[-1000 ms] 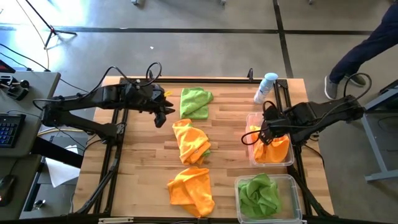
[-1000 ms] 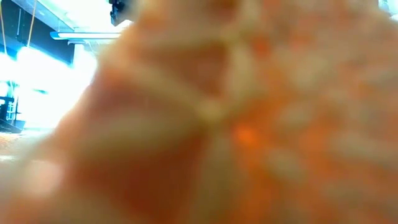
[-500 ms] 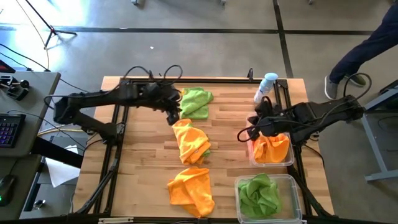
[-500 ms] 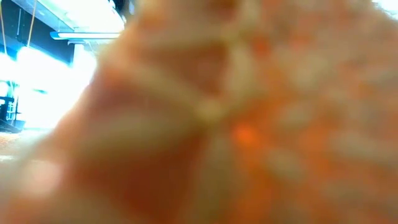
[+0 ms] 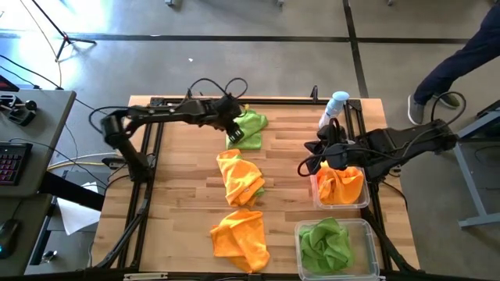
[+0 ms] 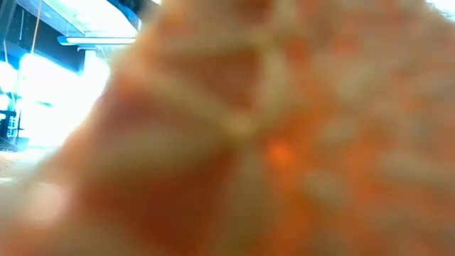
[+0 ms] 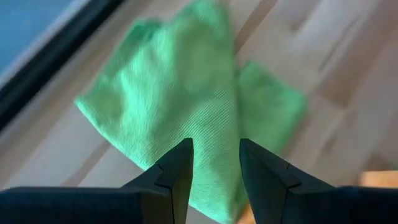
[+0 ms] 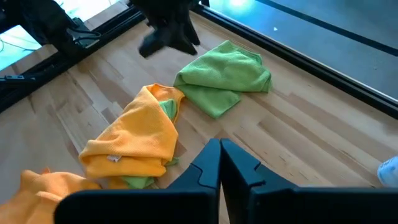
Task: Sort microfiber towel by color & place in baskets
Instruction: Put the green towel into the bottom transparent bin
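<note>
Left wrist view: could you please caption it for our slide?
Open left gripper poised above the green towel on the wooden table.

My fingers (image 7: 180,171) are matt dark plastic; the green towel (image 7: 186,106) is finely ribbed soft cloth, the bench (image 5: 187,195) smooth pale wood, the baskets (image 5: 367,234) glossy clear plastic.

Four towels (image 5: 241,178) in three heaps mid-table; two baskets (image 5: 337,247) at right edge, towels inside; bottle (image 5: 333,109) behind them.

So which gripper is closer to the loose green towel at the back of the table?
Left. The left gripper hovers open right over the green towel; the right gripper, shut, sits by the orange basket.
</note>
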Robot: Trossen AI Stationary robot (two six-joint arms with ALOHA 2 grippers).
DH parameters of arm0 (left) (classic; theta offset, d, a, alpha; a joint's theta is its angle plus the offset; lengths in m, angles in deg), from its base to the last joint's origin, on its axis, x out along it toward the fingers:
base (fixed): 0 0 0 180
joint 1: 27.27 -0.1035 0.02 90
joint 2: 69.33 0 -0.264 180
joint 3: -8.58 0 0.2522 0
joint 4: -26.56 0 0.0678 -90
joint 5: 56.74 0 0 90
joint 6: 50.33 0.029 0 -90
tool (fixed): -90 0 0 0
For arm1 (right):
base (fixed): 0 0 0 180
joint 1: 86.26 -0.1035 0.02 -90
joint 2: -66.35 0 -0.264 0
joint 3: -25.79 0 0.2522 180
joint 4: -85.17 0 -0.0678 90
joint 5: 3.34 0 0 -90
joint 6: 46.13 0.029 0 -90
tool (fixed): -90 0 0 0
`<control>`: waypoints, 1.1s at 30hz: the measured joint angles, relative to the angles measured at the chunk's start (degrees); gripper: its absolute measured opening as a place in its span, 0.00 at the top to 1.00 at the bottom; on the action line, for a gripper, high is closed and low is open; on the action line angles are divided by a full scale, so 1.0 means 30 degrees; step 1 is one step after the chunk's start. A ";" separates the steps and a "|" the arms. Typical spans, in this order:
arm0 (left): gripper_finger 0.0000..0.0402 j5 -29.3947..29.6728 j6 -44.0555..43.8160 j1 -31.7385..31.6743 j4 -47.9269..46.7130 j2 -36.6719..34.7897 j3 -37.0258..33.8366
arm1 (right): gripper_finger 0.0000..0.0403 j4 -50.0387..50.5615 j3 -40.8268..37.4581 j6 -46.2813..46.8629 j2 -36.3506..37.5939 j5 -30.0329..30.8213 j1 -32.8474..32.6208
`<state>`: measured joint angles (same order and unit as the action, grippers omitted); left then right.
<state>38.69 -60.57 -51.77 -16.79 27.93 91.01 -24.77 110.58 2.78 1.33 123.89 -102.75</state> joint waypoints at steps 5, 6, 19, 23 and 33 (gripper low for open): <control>0.70 0.0004 -0.0007 -0.0370 0.0000 0.2406 0.0000 | 0.99 0.0000 -0.0007 -0.0127 -0.0586 0.0032 0.0000; 0.70 0.0010 -0.0008 -0.0406 0.0010 0.2823 0.0000 | 1.00 0.0000 -0.0007 -0.0127 -0.0727 0.0032 0.0000; 0.96 -0.0346 0.0204 -0.0477 -0.0582 0.4619 0.0037 | 1.00 -0.0007 -0.0007 -0.0338 -0.1459 0.0035 0.0000; 0.98 0.0115 0.0304 -0.0477 -0.1964 0.3460 0.0456 | 1.00 -0.0007 -0.0007 -0.0476 -0.1479 0.0681 0.0000; 1.00 -0.0770 0.0301 0.0465 -0.6094 -0.2112 0.3522 | 0.99 -0.1223 -0.0007 -0.1958 -0.2274 0.2257 0.0331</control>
<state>36.38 -59.67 -50.38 -35.07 21.59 101.57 -28.44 110.56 -3.09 -5.50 130.66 -101.76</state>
